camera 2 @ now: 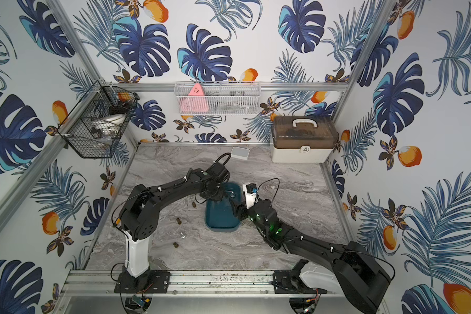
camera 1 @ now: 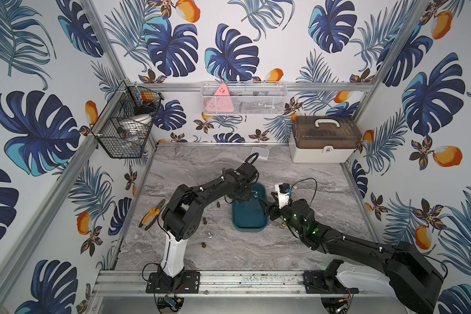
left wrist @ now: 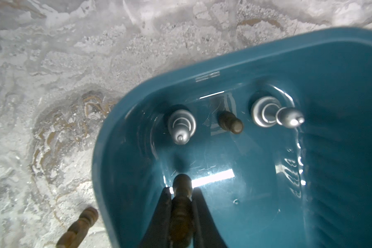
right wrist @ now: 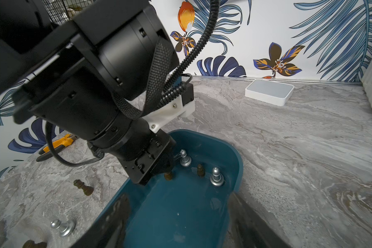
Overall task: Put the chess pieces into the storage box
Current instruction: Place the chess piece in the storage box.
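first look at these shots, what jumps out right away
The loud tropical-leaf wallpaper covers all three walls around the marble table. At the table's middle, the left gripper is shut on a dark brown chess piece, held low inside the teal storage box. Two silver pieces and a brown one already stand at the box's far end.

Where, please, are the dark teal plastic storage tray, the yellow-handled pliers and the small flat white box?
dark teal plastic storage tray [camera 1: 249, 217]: in a top view, bare floor.
yellow-handled pliers [camera 1: 150, 215]: in a top view, handles.
small flat white box [right wrist: 270, 91]: right wrist view, top face.
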You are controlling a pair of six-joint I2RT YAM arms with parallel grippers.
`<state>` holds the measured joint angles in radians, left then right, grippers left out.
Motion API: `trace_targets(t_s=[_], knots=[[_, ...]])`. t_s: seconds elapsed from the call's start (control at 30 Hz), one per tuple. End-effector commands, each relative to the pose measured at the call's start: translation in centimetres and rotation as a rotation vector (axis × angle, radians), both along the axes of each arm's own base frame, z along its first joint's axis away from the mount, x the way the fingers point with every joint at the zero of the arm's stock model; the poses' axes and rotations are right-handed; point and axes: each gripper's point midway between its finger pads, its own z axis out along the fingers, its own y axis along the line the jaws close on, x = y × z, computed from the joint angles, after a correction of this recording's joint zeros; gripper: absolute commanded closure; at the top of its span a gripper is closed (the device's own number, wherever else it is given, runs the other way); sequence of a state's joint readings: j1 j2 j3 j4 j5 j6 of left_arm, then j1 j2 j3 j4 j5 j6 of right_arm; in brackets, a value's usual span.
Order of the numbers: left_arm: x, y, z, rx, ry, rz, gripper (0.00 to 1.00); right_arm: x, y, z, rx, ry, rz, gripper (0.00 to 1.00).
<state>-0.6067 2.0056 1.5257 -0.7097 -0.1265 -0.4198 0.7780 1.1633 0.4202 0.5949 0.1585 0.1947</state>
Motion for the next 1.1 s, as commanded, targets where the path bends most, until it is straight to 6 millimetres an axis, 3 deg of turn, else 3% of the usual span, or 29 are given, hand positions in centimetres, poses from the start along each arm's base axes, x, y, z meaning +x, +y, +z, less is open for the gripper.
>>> trace_targets(t_s=[0.0,1.07], knots=[[0.3,0.0,-0.2,0.002,-0.008,-0.005,0.87,0.1,0.3,0.7,0.021,-0.012,0.009,0.26],[0.0,-0.9,-1.8,-0.004,0.026,-0.010,0.85,-0.1,0.1,1.0,0.020,-0.018,0.007,0.25]])
